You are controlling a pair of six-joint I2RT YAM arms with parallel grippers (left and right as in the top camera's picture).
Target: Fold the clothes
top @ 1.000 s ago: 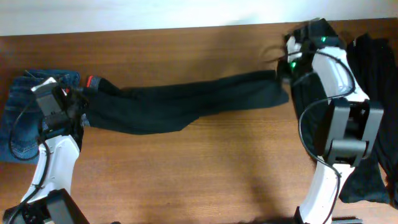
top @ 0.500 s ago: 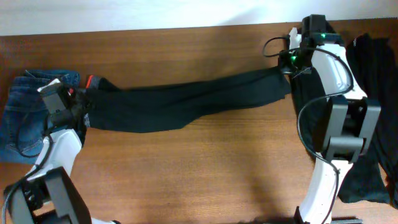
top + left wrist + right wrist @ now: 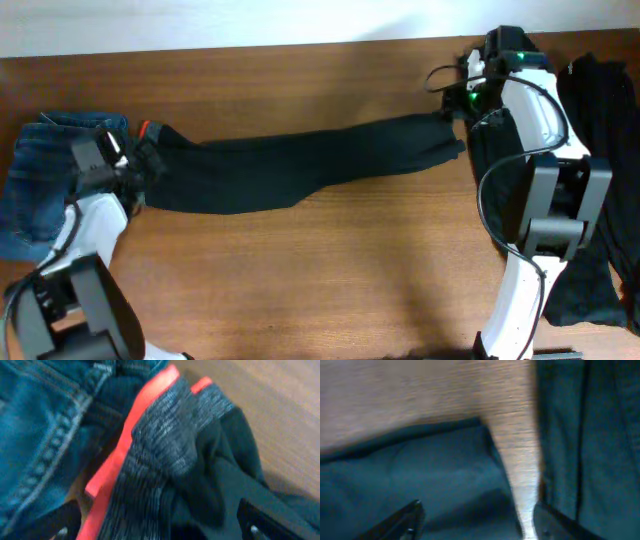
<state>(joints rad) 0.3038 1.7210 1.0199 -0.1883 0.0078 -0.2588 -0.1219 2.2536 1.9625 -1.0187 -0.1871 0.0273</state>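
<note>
At ends of trousers [image 3: 300, 170] | spreading judged complete | left gripper [image 3: 160, 525], right gripper [image 3: 477, 520] found open, empty | next: one end to be regripped, folded across.

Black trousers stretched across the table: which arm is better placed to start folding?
Probably the left arm. Its open jaws straddle the red-lined waistband of the trousers, ready to pinch. The right arm has its jaws at the hem edge, partly over bare table.
</note>
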